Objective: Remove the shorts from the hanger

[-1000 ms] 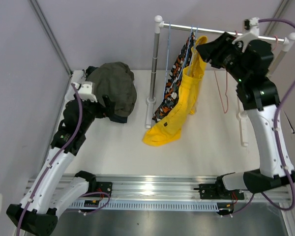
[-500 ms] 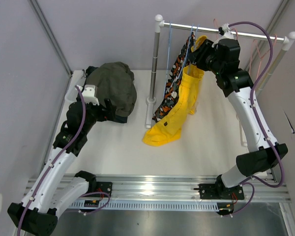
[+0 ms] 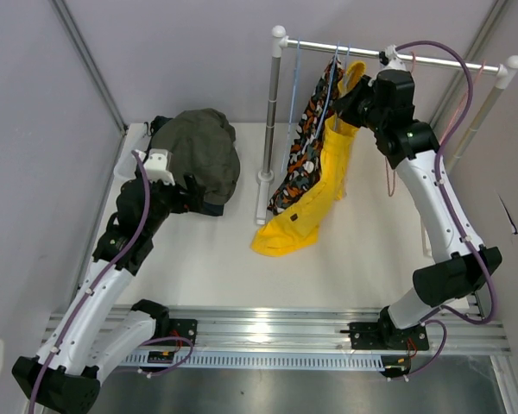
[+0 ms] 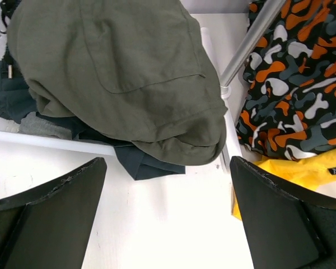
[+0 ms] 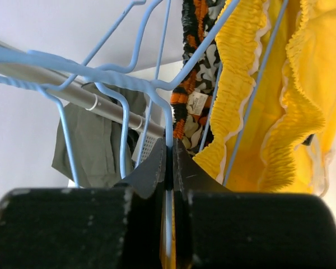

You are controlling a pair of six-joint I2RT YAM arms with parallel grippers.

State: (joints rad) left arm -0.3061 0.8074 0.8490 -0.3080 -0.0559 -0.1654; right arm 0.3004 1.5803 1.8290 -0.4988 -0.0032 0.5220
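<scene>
Shorts in yellow point(image 3: 315, 203) are hanging from the rail point(image 3: 315, 46) on a blue hanger point(image 5: 157, 89), trailing limp beneath it.
My right gripper point(image 5: 169, 162) is clamping the hanger's wire just under the rail, while my left gripper point(image 4: 168, 213) is hovering with jaws apart, well left of it. I am judging the cloth soft and light, best taken at its gathered waistband.

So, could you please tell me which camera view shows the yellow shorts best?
The top external view: the yellow shorts show nearly whole, hanging from the rail down to the table. The right wrist view shows only their ruffled waistband among blue hanger wires; the left wrist view only a corner.
</scene>
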